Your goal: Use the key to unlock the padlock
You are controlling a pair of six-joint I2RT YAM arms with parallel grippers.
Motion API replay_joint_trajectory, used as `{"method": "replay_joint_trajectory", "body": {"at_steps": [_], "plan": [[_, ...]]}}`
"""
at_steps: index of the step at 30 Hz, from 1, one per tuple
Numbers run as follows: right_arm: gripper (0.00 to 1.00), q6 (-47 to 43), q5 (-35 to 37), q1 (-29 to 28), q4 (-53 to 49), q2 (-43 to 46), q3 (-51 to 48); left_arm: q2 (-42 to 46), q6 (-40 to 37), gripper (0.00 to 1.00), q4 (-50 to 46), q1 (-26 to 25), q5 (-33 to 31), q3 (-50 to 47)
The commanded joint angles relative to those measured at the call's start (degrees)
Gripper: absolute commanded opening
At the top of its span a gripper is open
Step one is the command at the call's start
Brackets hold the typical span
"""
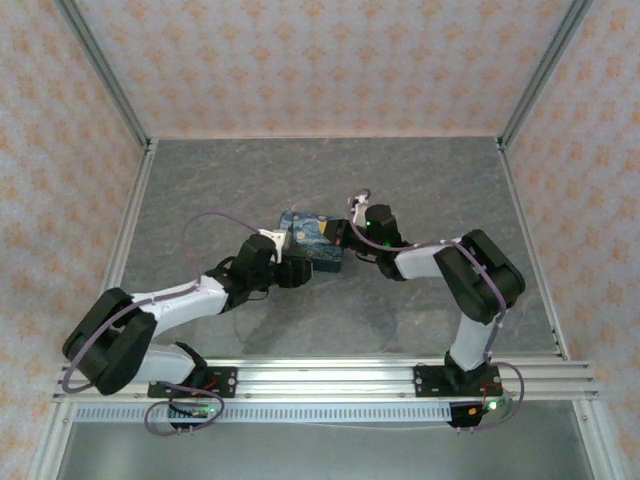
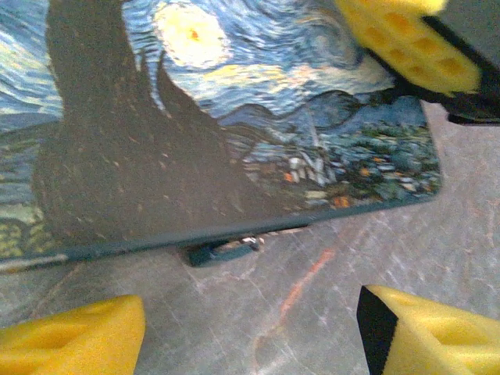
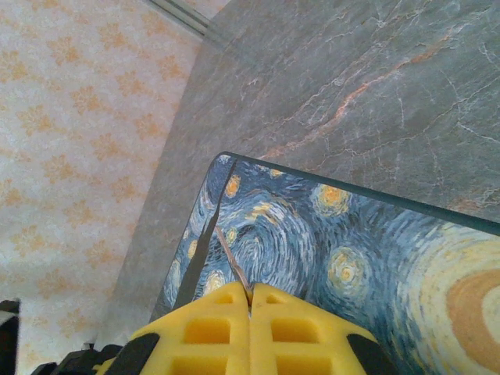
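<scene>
padlock [image 2: 223, 251] sits tucked at the box's [image 2: 234, 117] edge. left gripper [image 2: 250, 328] spread wide, empty, aimed at it, likely to steady it. right gripper [image 3: 250, 297] clamped on the thin key [image 3: 232, 262], blade pointing forward for insertion.

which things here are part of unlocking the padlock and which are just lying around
For the job:
- padlock, teal, at the box's lower edge
- key, pinched in the shut right gripper
- left gripper, open, facing the padlock

Just there:
- night-sky box
- table
</scene>
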State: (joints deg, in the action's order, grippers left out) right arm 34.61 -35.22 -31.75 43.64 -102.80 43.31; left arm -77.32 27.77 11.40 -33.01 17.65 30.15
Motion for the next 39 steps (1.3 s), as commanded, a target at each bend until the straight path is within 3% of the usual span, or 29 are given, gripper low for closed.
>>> {"method": "replay_joint_trajectory", "body": {"at_steps": [1, 14, 26, 39], "plan": [[0.0, 1.24, 2.14, -1.29, -7.86, -0.76, -3.29, -2.14, -2.32, 0.73, 5.01, -0.21, -3.08, 0.05], [0.0, 1.37, 4.11, -2.53, -9.18, 2.11, -4.35, -7.23, -7.21, 0.73, 6.86, 2.13, -3.4, 4.92], [0.0, 0.38, 4.29, -2.53, -9.27, 0.86, -2.78, -2.02, -6.84, 0.71, 9.96, 1.91, 2.06, -2.19], [0.0, -0.06, 4.78, -2.53, -9.8, 0.85, -2.45, -10.94, -5.81, 0.66, 17.21, 1.85, 4.79, -1.08]]}}
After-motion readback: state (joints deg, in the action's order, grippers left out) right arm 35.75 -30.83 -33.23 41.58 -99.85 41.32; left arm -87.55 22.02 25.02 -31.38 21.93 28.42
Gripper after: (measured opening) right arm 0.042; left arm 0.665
